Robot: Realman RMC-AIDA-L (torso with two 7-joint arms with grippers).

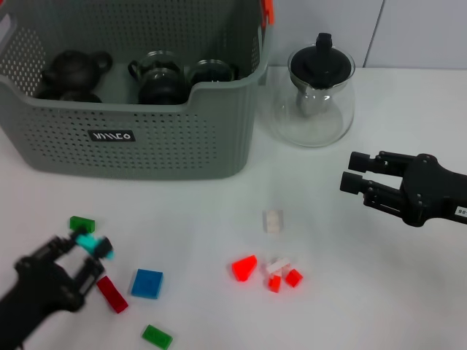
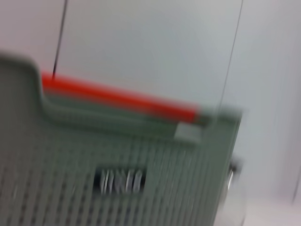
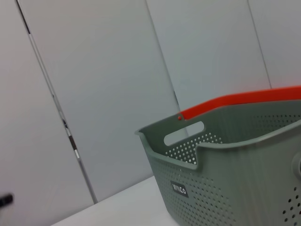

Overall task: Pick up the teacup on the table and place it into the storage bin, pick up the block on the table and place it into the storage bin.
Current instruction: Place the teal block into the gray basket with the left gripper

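Blocks lie scattered on the white table (image 1: 219, 219) in front of the large grey-green perforated plastic storage bin (image 1: 146, 138), which stands at the far left and already holds several dark teapots and cups (image 1: 157, 80). The left gripper (image 1: 84, 255) sits low at the near left, its black fingers closed on a small cyan block (image 1: 91, 244). Close around it rest a green block (image 1: 82, 224), a dark red block (image 1: 112, 294), a blue square block (image 1: 147, 283) and another green block (image 1: 157, 336). Nearer the middle lie a small white block (image 1: 273, 220) and a cluster of red and white blocks (image 1: 270, 272). A clear glass teapot with a black lid (image 1: 315, 95) stands just beside the bin's right wall. The right gripper (image 1: 354, 181) hovers over the right side of the table, well apart from the blocks, its fingers slightly apart and holding nothing.
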